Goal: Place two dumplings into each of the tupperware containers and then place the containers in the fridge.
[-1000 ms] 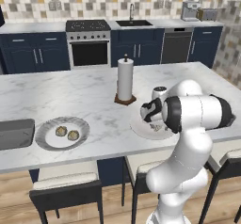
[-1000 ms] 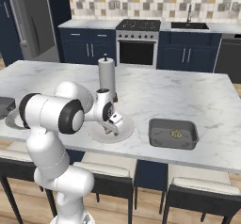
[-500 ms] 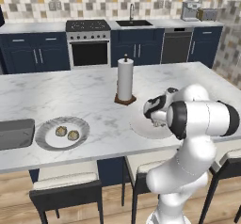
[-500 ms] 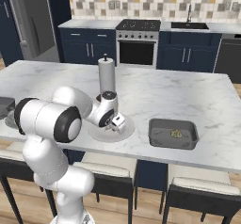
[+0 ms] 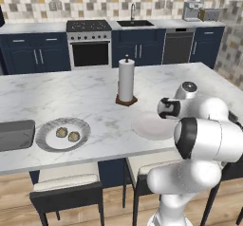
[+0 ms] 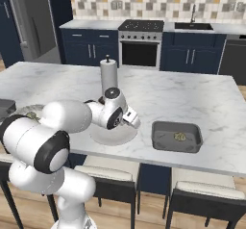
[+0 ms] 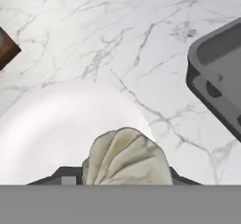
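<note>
Since a second ago the arm has folded in toward the base and lifted its hand off the pale plate (image 5: pixel 151 125) near the paper towel roll (image 5: pixel 126 80), and that plate now lies bare on the marble island counter (image 5: pixel 85 92). Seen from the hand camera, the gripper (image 7: pixel 126 180) is closed partway on a dumpling (image 7: pixel 126 159), a crinkled tan lump sitting between the finger tips, raised above the rim of the white plate. From the right base view the gripper (image 6: pixel 130 119) hangs over that plate's far edge, pointing toward the dark grey tupperware container (image 6: pixel 176 136) to its right, which already holds one dumpling (image 6: pixel 179 136). Well to the left on the counter, a second round plate (image 5: pixel 47 139) carries two more dumplings (image 5: pixel 67 134) side by side, and the other tupperware container (image 5: pixel 16 135) lies just beside it at the picture's edge. Behind the island stand the steel oven (image 5: pixel 90 47) and the navy cabinets (image 5: pixel 33 56).
</note>
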